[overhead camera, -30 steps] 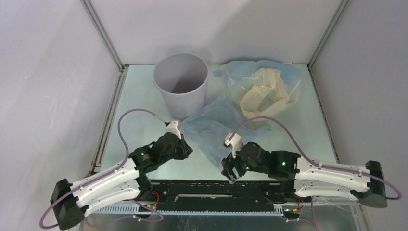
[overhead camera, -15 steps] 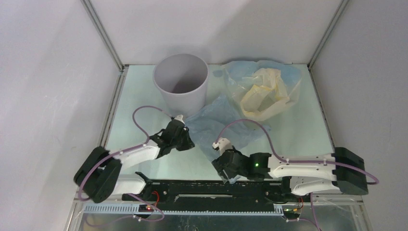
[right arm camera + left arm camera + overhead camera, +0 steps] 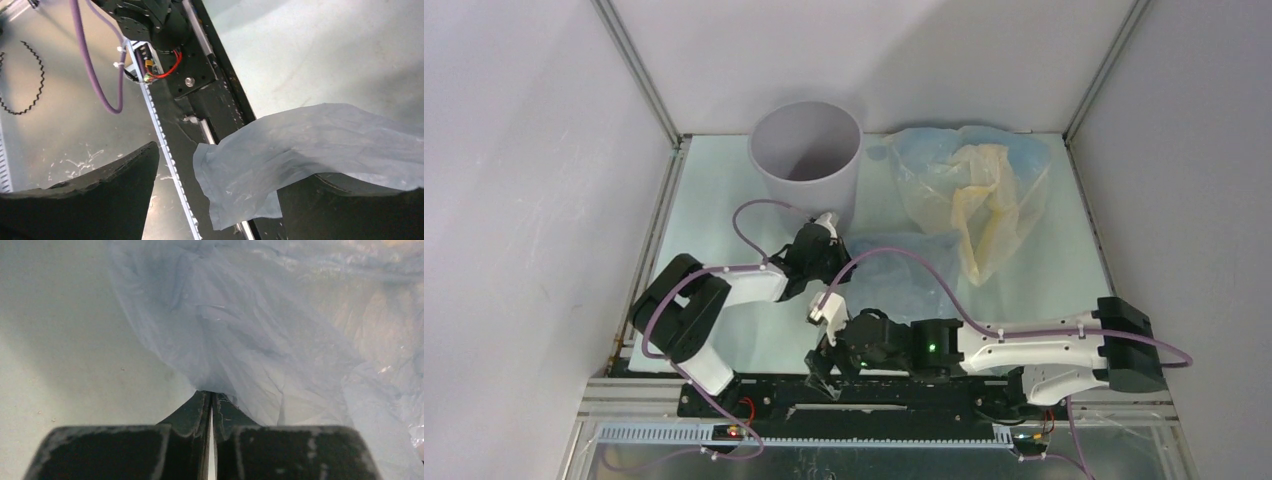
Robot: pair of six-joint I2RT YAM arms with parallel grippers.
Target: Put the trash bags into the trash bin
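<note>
Left gripper is clamped shut on an edge of the pale blue-grey bag; from its wrist view I see the film fan out straight from the closed tips. Over the last second I have run this arm forward from the near middle of the table until the gripper sits just in front of the trash bin, and the bag has come with it. It now lies stretched low across the table between my two arms, not yet lifted to the rim.

My right gripper has swung left along the near edge. Its fingers stand wide apart, with a corner of the same film draped over one of them rather than pinched, so I count it as released. That corner hangs past the table edge over the mounting rail.

The pale blue and cream bags remain at the far right, beside the bin and outside it, though the cream one has slumped longer toward me.

My reading is that the first bag is on its way, with the lift over the rim still to do, and the trailing end may snag on my right finger.

No brand, label or readable writing shows anywhere.
</note>
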